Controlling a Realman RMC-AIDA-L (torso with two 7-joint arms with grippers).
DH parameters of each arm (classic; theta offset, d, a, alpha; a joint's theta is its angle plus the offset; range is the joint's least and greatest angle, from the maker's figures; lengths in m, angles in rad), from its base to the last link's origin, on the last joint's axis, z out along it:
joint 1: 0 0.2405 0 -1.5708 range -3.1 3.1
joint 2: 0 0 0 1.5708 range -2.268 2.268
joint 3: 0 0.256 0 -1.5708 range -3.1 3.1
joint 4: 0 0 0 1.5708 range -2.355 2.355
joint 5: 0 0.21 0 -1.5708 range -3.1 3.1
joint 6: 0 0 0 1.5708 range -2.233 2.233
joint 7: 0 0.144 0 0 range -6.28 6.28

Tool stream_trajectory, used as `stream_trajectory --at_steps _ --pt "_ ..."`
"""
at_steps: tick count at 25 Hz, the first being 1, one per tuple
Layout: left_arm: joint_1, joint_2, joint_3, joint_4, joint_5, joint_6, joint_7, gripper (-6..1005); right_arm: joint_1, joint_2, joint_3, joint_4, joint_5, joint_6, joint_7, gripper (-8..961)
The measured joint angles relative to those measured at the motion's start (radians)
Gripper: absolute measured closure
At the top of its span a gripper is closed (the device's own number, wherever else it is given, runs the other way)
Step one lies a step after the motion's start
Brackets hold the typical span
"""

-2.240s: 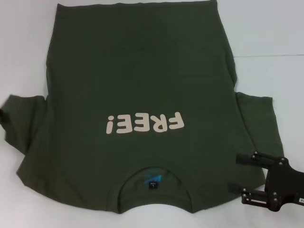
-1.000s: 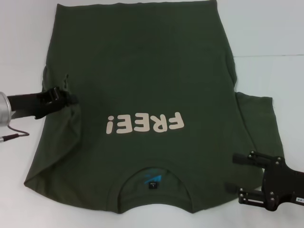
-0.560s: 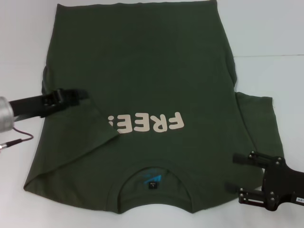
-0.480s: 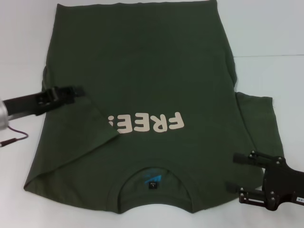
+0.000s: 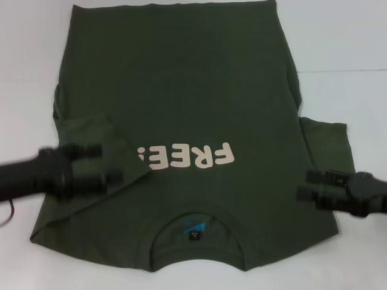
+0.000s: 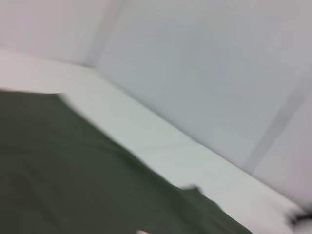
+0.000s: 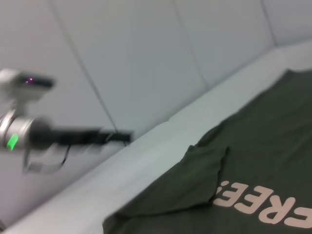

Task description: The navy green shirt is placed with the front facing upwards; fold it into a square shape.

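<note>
The navy green shirt point(image 5: 181, 90) lies flat on the white table with its front up and its collar point(image 5: 151, 238) at the near edge. The cream "FREE!" print point(image 5: 193, 157) reads upside down. Its left sleeve point(image 5: 97, 136) is folded inward onto the body and covers part of the "!". The right sleeve point(image 5: 329, 145) lies spread out. My left gripper point(image 5: 110, 162) is open and empty, over the folded sleeve's near edge. My right gripper point(image 5: 303, 185) is open and empty, over the shirt's right side just below the sleeve. The right wrist view shows the shirt point(image 7: 263, 146) and the left arm point(image 7: 73, 136).
The white table point(image 5: 344, 36) surrounds the shirt, with a seam line at the right point(image 5: 344, 71). A red cable point(image 5: 7, 212) hangs by the left arm. The left wrist view shows the shirt's edge point(image 6: 58, 161) and the table point(image 6: 161, 141).
The left gripper carried the left sleeve inward over the chest, let go, then drew back toward the near left. The right gripper has turned and moved up beside the shirt's right side.
</note>
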Motion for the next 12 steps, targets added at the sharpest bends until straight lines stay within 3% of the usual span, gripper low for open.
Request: stream_trajectory --at_steps 3,7,12 --pt "0.043 -0.019 0.017 0.030 0.009 0.079 0.165 163 0.032 -0.025 -0.037 -0.054 -0.010 -0.014 0.199 151" --pt "0.103 -0.040 0.058 0.063 0.013 0.079 0.281 92 0.077 -0.067 -0.095 -0.128 -0.053 -0.037 0.471 154" --pt "0.136 -0.046 0.074 0.056 0.015 0.083 0.371 37 0.136 -0.090 -0.116 -0.312 -0.201 -0.097 0.752 159"
